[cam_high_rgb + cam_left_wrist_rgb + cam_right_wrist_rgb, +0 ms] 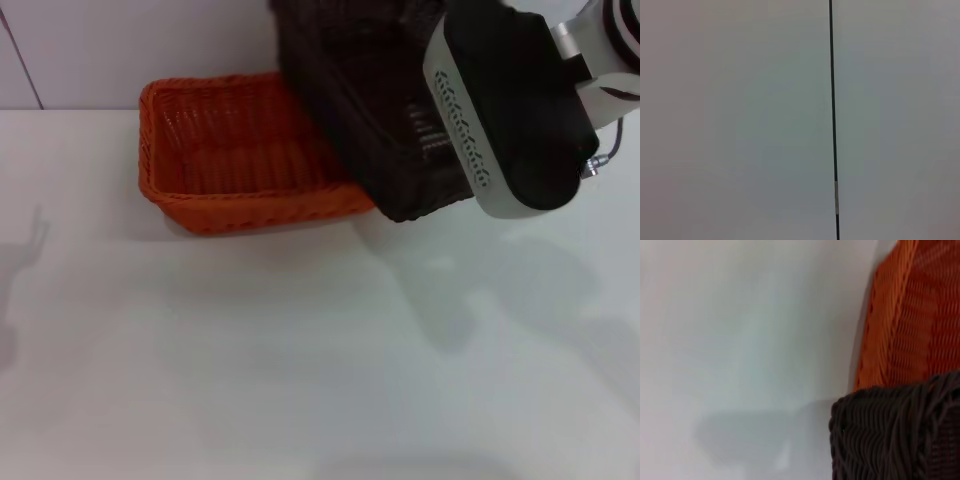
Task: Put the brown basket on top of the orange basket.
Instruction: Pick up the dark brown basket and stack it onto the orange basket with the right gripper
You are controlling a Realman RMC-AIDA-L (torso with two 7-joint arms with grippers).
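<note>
Surface, head view: white table (300,350) against a pale wall (120,40) at the far edge.
Orange basket, head view: orange basket (215,150) upright on the table at the far edge, left of centre, open side up.
Brown basket, head view: brown basket (365,100) raised and tilted, overlapping the orange basket's right end, lower corner past its right near corner.
Right gripper, head view: right gripper (450,130) at the brown basket's right side, black and white housing over it; fingers hidden, grip cannot be told.
Left arm: out of sight in head view.
Left wrist view: only a pale flat surface crossed by a thin dark line (832,100).
Right wrist view: brown basket (900,435) corner close up, orange basket (910,315) side just behind it, white table (740,340) beside both, a soft shadow (745,435) on it.
</note>
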